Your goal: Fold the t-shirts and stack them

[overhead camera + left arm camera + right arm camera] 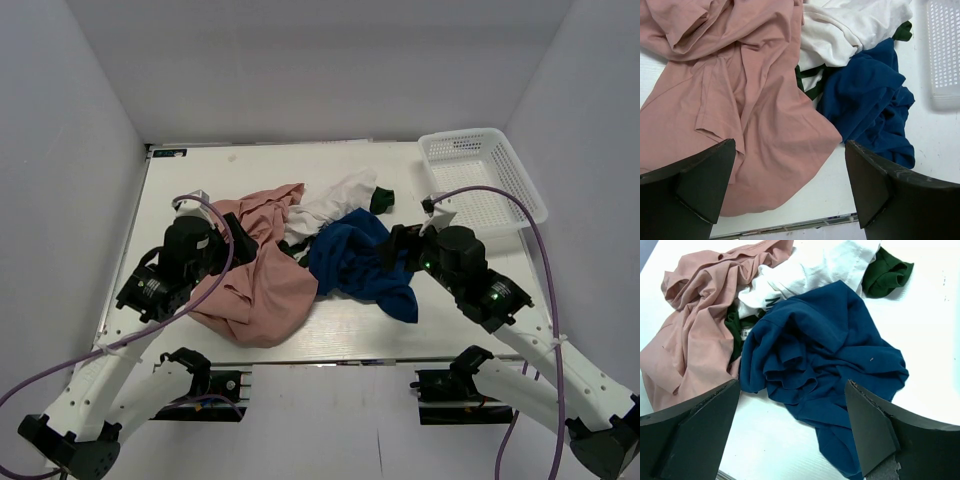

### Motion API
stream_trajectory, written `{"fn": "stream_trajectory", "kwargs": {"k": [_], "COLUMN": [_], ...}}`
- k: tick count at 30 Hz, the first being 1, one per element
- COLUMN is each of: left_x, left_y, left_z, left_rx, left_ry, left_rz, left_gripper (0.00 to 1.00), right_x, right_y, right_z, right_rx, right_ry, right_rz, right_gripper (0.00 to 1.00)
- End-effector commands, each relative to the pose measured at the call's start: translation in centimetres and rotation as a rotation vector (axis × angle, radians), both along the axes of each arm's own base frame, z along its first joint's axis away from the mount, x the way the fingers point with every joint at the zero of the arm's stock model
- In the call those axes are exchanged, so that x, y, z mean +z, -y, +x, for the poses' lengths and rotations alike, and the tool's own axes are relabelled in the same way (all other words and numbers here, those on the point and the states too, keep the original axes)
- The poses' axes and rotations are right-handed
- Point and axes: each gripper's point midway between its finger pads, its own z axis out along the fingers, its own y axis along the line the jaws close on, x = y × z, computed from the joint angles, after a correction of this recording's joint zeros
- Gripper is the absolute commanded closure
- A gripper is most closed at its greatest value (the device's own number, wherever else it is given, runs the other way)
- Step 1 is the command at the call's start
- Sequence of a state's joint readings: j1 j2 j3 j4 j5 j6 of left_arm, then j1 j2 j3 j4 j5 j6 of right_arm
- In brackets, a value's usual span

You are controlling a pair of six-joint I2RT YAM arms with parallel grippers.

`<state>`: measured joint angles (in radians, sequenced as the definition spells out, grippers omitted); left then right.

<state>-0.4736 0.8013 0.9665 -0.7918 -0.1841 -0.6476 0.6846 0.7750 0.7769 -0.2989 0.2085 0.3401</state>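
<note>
Three crumpled t-shirts lie in a heap mid-table. The dusty-pink shirt (255,285) is on the left, the royal-blue shirt (360,262) on the right, and the white shirt (330,205) behind them. My left gripper (237,240) hovers open and empty over the pink shirt (740,90), near its front hem; the left wrist view also shows the gripper (790,144). My right gripper (398,248) hovers open and empty over the blue shirt (825,340), and it shows in the right wrist view (792,382). The white shirt (815,265) is partly tucked under the other two.
A dark green cloth (382,198) pokes out at the right end of the white shirt and between the shirts (732,327). A white mesh basket (480,175) stands at the back right. The table's front edge (330,362) runs just below the heap.
</note>
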Motion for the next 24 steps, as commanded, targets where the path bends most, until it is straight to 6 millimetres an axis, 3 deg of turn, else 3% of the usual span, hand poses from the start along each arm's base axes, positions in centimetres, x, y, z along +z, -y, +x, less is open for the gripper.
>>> {"fn": "stream_trajectory", "kwargs": {"k": [1,5,6,10,11,12,15,16,17,20,21,24], "left_x": [1.5,1.7,1.6,1.3,1.3,1.0,0.1,0.3,-0.1,-0.4,-0.2,-0.5], "left_y": [-0.1,0.0,-0.1,-0.2,-0.2,-0.3,-0.3,-0.3,-0.4,-0.5,-0.5,-0.7], "left_z": [0.1,-0.1,-0.2,-0.4,-0.4,-0.7,-0.8,-0.9,-0.9,-1.2,-1.3,-1.3], "left_rx": [0.011,0.003,0.003,0.003,0.003,0.008,0.013,0.018,0.019,0.025,0.025,0.037], "left_ry": [0.030,0.038,0.030,0.020,0.020,0.010,-0.012,-0.007,-0.015,-0.033,-0.024,-0.031], "left_rz": [-0.011,-0.021,-0.017,-0.012,-0.012,-0.015,-0.012,-0.025,-0.020,-0.020,-0.025,-0.024], "left_gripper": [0.00,0.00,0.00,0.00,0.00,0.00,0.00,0.00,0.00,0.00,0.00,0.00], "right_x": [2.3,1.4,1.0,-1.7,-3.0,-2.6,-6.9,-7.3,-9.0,-12.2,-14.2,-17.4], "right_y": [0.5,0.4,-0.6,-1.7,-2.6,-4.0,-6.7,-6.8,-7.3,-7.4,-7.6,-6.9], "right_z": [0.3,0.0,-0.8,-1.0,-1.2,-1.2,-0.1,0.7,0.8,2.4,2.4,4.7], "right_rx": [-0.012,0.023,0.126,0.215,0.259,0.308,0.333,0.295,0.281,0.194,0.176,0.032], "right_ry": [0.054,0.053,0.059,-0.044,-0.093,-0.085,-0.222,-0.232,-0.289,-0.307,-0.351,-0.369], "right_rz": [0.003,-0.047,-0.078,-0.179,-0.188,-0.156,-0.179,-0.193,-0.209,-0.246,-0.255,-0.288], "right_gripper": [0.09,0.09,0.09,0.09,0.09,0.09,0.09,0.09,0.09,0.09,0.09,0.09]}}
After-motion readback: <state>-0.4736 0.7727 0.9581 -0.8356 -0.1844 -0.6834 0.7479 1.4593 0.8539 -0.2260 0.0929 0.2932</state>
